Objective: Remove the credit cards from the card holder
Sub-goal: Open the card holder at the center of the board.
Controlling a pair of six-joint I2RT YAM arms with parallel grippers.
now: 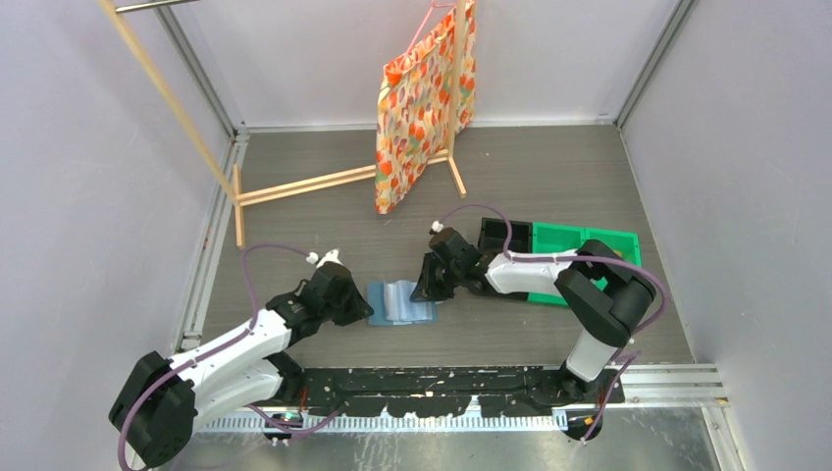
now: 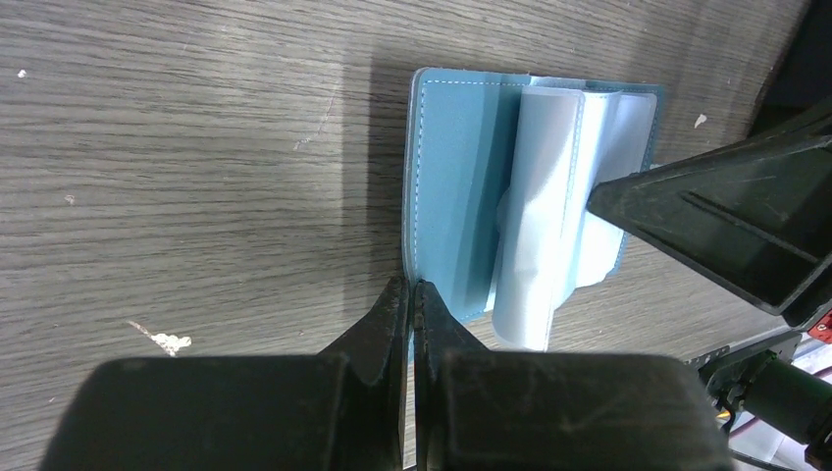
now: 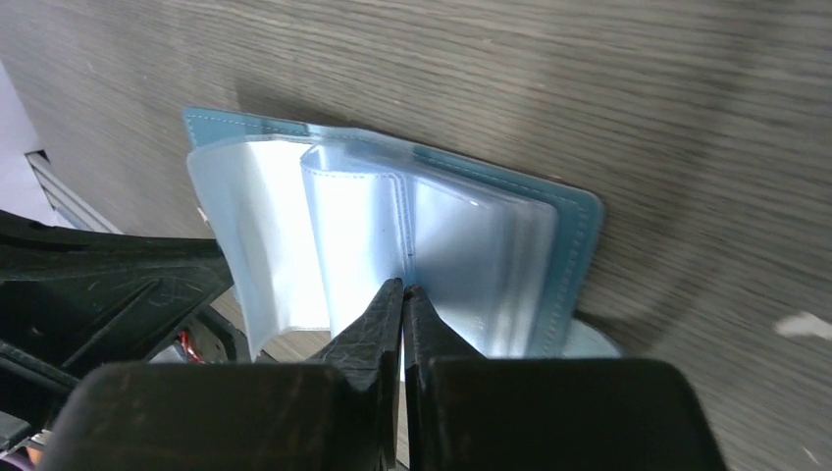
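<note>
1. While the card holder [image 1: 400, 301] lies opened on the grey wood-grain tabletop [image 1: 549, 177], the two arms reach in to it from opposite sides, and it sits between them near the front middle.
2. The left end effector [image 1: 369, 312] is at the holder's left edge. In the left wrist view its fingers [image 2: 388, 314] are pressed together at the near corner of the teal cover [image 2: 456, 196], with only a thin sliver of blue between them, so it is pinched narrow on the cover's edge.
3. The right end effector [image 1: 425, 293] comes in from the right. In the right wrist view its jaws are likewise narrowed to a slit, nipping the edge of one of the translucent sleeve leaves [image 3: 363, 235].
4. Those leaves stand up and fan out from the spine, pale blue and glossy, while the cover stays flat on the tabletop.
5. The sheen on the sleeves is too strong to tell whether credit cards lie inside them.
6. Behind the right arm, a green bin [image 1: 589, 240] and a black bin [image 1: 505, 235] stand side by side, touching.
7. Farther back, an orange patterned bag [image 1: 422, 98] hangs on a wooden rack [image 1: 294, 186], well apart from the holder.
</note>
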